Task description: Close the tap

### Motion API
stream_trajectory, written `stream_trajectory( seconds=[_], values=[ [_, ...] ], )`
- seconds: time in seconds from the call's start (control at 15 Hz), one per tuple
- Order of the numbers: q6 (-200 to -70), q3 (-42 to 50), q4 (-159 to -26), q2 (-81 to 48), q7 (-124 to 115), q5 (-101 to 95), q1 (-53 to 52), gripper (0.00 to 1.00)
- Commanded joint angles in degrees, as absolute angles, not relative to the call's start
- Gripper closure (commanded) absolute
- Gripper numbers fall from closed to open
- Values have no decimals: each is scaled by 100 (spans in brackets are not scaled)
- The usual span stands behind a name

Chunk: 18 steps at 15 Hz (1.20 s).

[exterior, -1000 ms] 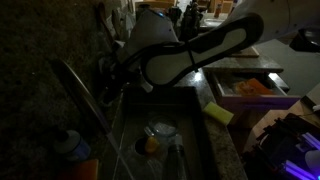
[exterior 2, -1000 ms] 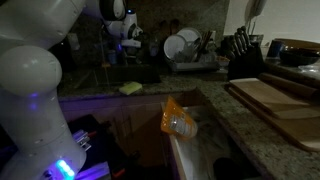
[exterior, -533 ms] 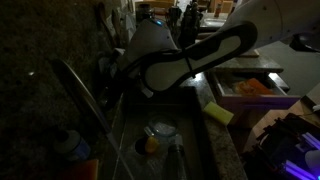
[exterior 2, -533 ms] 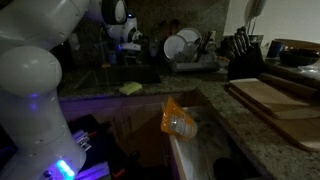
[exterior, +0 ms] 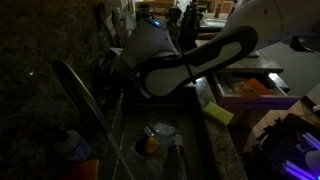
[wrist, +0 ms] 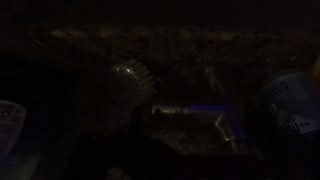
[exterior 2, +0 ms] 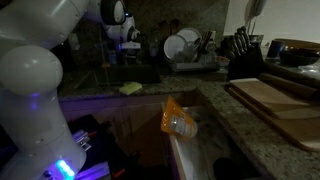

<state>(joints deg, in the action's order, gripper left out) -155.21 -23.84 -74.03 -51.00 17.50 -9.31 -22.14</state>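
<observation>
The tap [exterior: 82, 95] is a long slim grey metal spout slanting across the left of an exterior view, over the sink [exterior: 190, 150]. My gripper [exterior: 108, 75] is a dark shape at the end of the white arm, close to the spout's upper part by the back wall. It also shows far back in an exterior view [exterior 2: 124, 38]. The dark hides the jaws and whether they touch the tap or its handle. The wrist view is almost black and shows no clear jaws.
A yellow sponge [exterior: 218, 113] lies on the sink's rim, also seen on the counter edge [exterior 2: 130, 88]. A blue-capped bottle [exterior: 68, 144] stands beside the tap. Dishes [exterior: 160, 130] lie in the sink. A dish rack [exterior 2: 209, 60], knife block [exterior 2: 240, 45] and cutting board [exterior 2: 280, 95] are on the counter.
The arm's wrist section has shifted slightly down and right over the sink. The gripper stays by the tap. Nothing else has moved.
</observation>
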Motion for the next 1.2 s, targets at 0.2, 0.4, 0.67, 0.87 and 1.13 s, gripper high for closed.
stream_trajectory(
  seconds=[0.2, 0.4, 0.67, 0.87, 1.13],
  values=[
    [-15770, -2332, -7357, -5122, 1776, -1043, -2308, 0],
    [-15870, -2199, -7318, -5138, 1683, -1223, -2432, 0],
    [-15803, -2171, -7368, -5102, 1607, -1205, -2447, 0],
    [-15637, -1836, -7432, -4912, 819, -1160, -2580, 0],
    [-15519, -1339, -7374, -4799, -324, -1172, -2787, 0]
  ],
)
